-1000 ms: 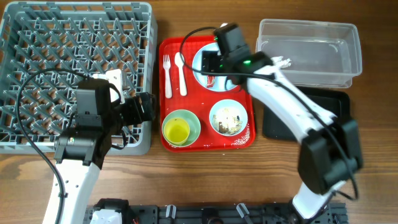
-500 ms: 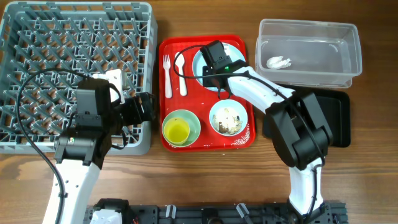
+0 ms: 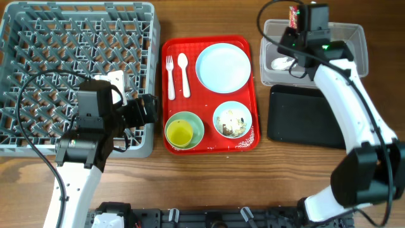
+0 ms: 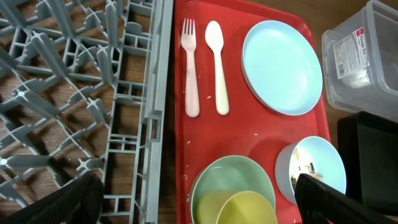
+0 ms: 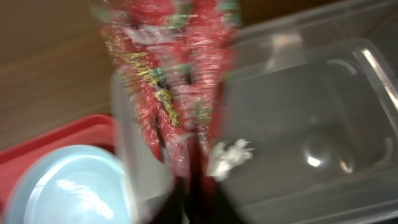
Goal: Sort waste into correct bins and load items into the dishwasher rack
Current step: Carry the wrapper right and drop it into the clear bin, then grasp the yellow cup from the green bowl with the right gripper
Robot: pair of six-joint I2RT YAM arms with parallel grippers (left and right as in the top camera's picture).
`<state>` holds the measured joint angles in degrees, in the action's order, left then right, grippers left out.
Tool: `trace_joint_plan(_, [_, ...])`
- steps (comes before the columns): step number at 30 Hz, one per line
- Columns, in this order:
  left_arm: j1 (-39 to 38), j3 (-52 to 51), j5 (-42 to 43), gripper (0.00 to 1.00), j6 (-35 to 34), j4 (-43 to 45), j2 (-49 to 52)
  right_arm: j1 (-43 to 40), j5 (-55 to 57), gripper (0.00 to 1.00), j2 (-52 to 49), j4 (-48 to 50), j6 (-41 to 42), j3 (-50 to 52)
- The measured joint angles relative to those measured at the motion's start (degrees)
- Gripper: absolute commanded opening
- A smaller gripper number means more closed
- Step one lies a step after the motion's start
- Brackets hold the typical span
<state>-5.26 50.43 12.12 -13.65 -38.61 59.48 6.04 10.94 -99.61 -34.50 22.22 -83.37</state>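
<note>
My right gripper (image 3: 295, 18) (image 5: 196, 193) is shut on the red snack wrapper (image 3: 293, 14) (image 5: 174, 81), which stands up from the jaws, blurred, above the left end of the clear tub (image 3: 345, 38) (image 5: 311, 106). A crumpled white napkin (image 3: 282, 63) (image 5: 230, 155) lies inside that tub. The black tray (image 3: 307, 117) lies in front of it. On the red serving tray (image 3: 209, 144) are the bare blue plate (image 3: 223, 68) (image 4: 281, 65), fork (image 3: 169, 77), spoon (image 3: 183, 73), a green bowl (image 3: 197, 126) holding the yellow cup (image 3: 180, 133), and a bowl with food scraps (image 3: 232, 119). My left gripper (image 3: 150, 109) (image 4: 202, 202) hangs open by the grey rack (image 3: 76, 69).
The left arm's cable loops over the rack's pegs (image 3: 38, 95). The rack's right wall (image 4: 158, 112) runs alongside the red tray's left rim (image 4: 180, 124). Bare wooden table (image 3: 209, 183) lies in front of the tray.
My right gripper closed on the wrapper over the plate and carried it right and back to the clear tub. The plate is now bare. The left arm stayed still.
</note>
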Motion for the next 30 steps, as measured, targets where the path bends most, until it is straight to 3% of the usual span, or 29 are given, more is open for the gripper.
trace_joint_plan(5, [0.0,0.0,0.0,1.00,0.0,0.0,0.0,-2.5,-4.9,0.99,-2.9,-3.9,-4.0,0.2])
trace_joint_plan(10, [0.0,0.0,0.0,1.00,0.0,0.0,0.0,0.1,-14.4,0.97,7.0,-10.8,-4.6,0.4])
trace_joint_plan(14, [0.0,0.0,0.0,1.00,0.0,0.0,0.0,9.1,-17.5,0.87,19.5,-20.4,-4.4,0.1])
trace_joint_plan(18, [0.0,0.0,0.0,1.00,0.0,0.0,0.0,19.8,-17.1,0.69,21.5,-26.4,-1.3,0.2])
trace_joint_plan(21, [0.0,0.0,0.0,1.00,0.0,0.0,0.0,26.7,-17.8,0.57,20.1,-23.6,0.2,3.5])
trace_joint_plan(24, [0.0,0.0,0.0,1.00,0.0,0.0,0.0,32.2,-20.6,0.52,18.0,-18.7,1.1,7.7])
trace_joint_plan(30, [0.0,0.2,5.0,1.00,-2.3,-3.8,0.0,37.8,-24.1,0.54,8.3,-8.2,4.6,13.2])
